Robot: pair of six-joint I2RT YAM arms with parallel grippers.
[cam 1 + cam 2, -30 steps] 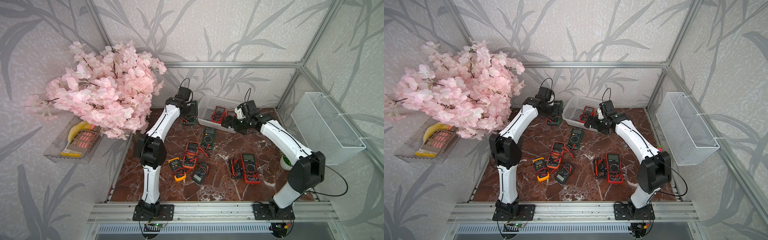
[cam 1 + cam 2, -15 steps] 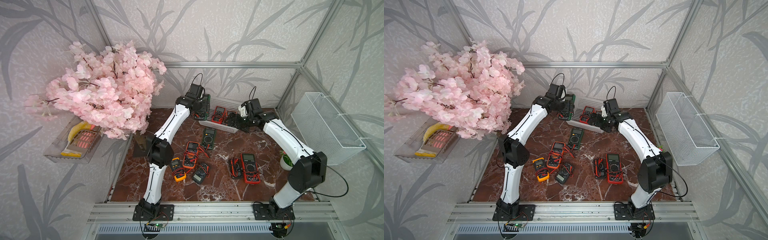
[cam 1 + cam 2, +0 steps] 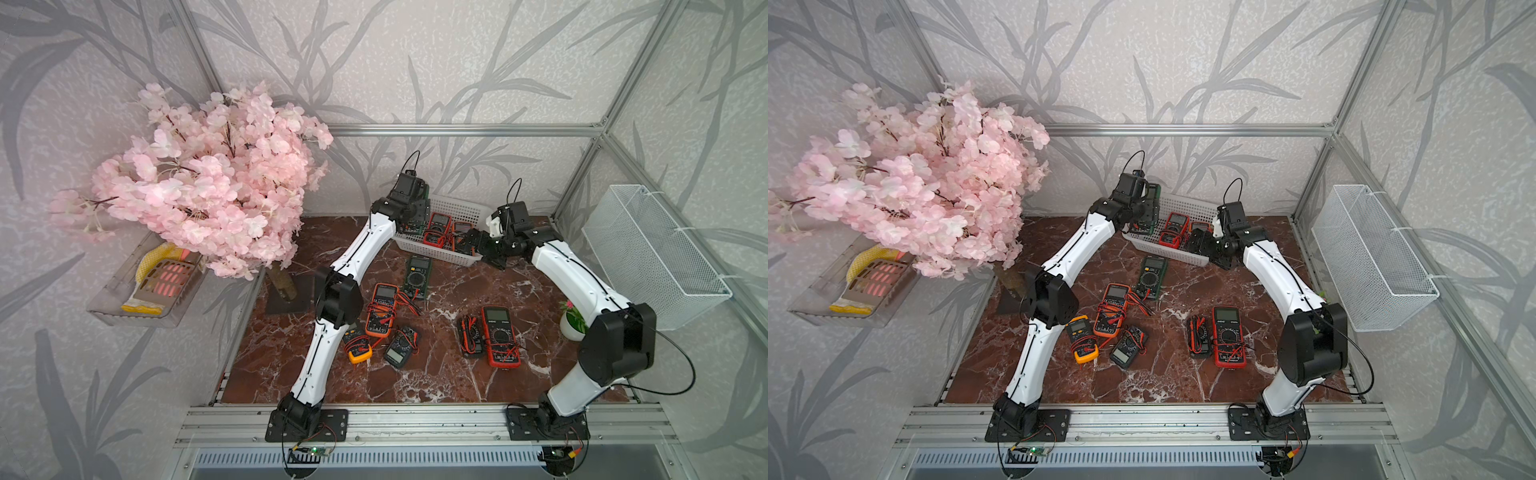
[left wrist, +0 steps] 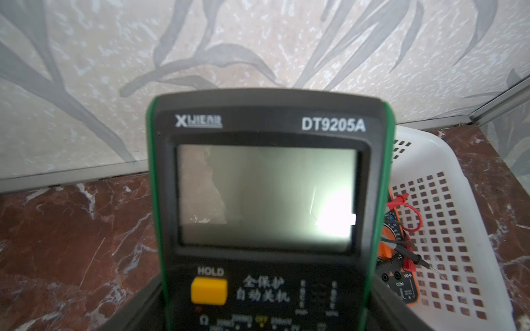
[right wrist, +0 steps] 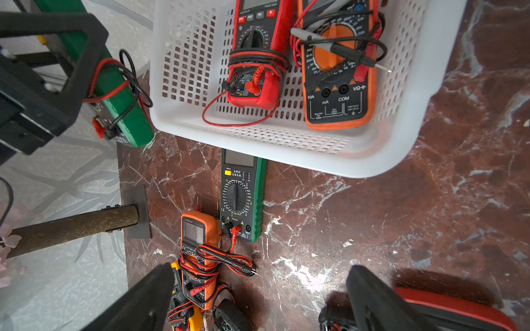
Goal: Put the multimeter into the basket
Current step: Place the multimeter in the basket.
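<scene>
Dark red marble tabletop (image 3: 449,374) inside an aluminium-framed cell with grey leaf wallpaper. A second ago the left gripper (image 3: 415,210) was lower and well to the left of the basket (image 3: 461,206). Now it is raised and sits against the basket's left end, clamped on the green multimeter (image 4: 266,200) (model DT9205A, red and black leads wrapped round its lower end). The meter is off the table. In the right wrist view its lower end (image 5: 120,94) is just outside the basket's corner rather than over the floor, so the flared rim (image 5: 286,160) lies between it and the inside.

The right gripper (image 3: 478,245) has barely shifted. It hovers at the basket's near right corner with its jaws spread wide and nothing between them.

A red multimeter (image 5: 255,57) and an orange multimeter (image 5: 338,80) already lie side by side in the basket, toward its right half.

On the marble in front of the basket are a second green multimeter (image 3: 417,276), an orange one (image 3: 382,309), a yellow one (image 3: 358,349), a small dark one (image 3: 400,347) and a large red one (image 3: 500,336). None of them has moved.

A pink blossom tree (image 3: 208,187) stands at the left and a wire-mesh basket (image 3: 656,257) hangs on the right wall.
</scene>
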